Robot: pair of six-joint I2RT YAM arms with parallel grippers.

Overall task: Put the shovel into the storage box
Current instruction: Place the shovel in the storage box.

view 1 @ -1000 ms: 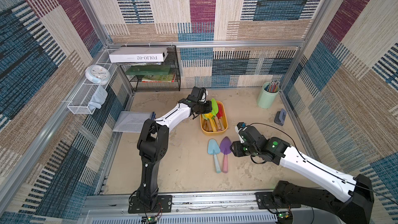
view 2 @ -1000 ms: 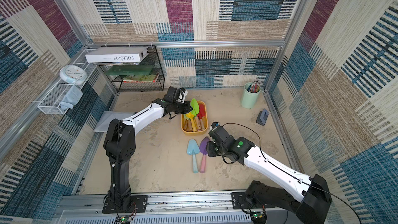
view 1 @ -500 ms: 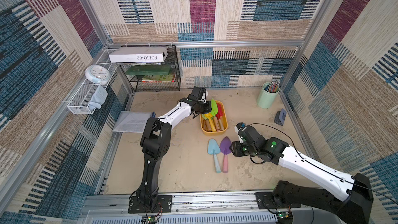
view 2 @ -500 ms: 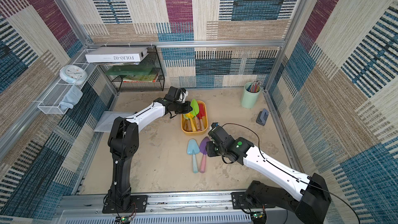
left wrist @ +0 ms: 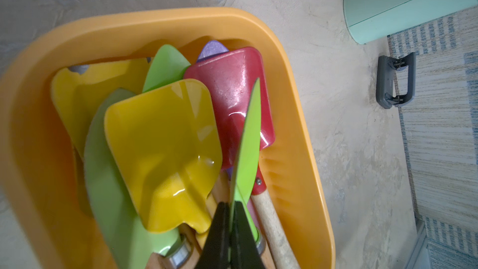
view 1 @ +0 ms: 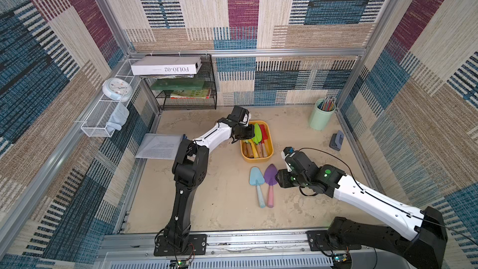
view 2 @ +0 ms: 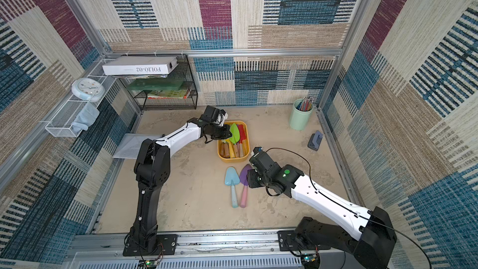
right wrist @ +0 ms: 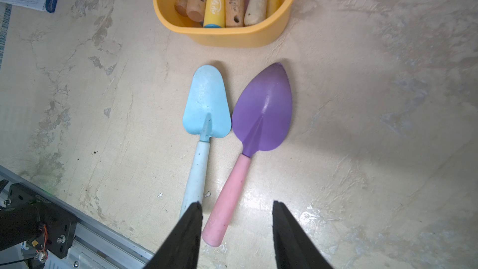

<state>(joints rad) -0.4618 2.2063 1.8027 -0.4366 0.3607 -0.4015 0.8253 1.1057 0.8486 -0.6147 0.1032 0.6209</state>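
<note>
The green shovel [left wrist: 247, 135] hangs edge-on over the storage box [left wrist: 302, 135], its blade pinched between the left fingers [left wrist: 218, 231], above the yellow shovel [left wrist: 165, 146] and red shovel [left wrist: 232, 86] lying inside. We judge the step in hand to be the release: lower until the blade rests on the pile, keep the handle inside the rim, then open. The right fingers [right wrist: 186, 234] stand apart, empty, over the pink handle of the purple shovel [right wrist: 262, 109], which lies on the worktop [right wrist: 362, 99] just beside the blue shovel [right wrist: 207, 104].
</note>
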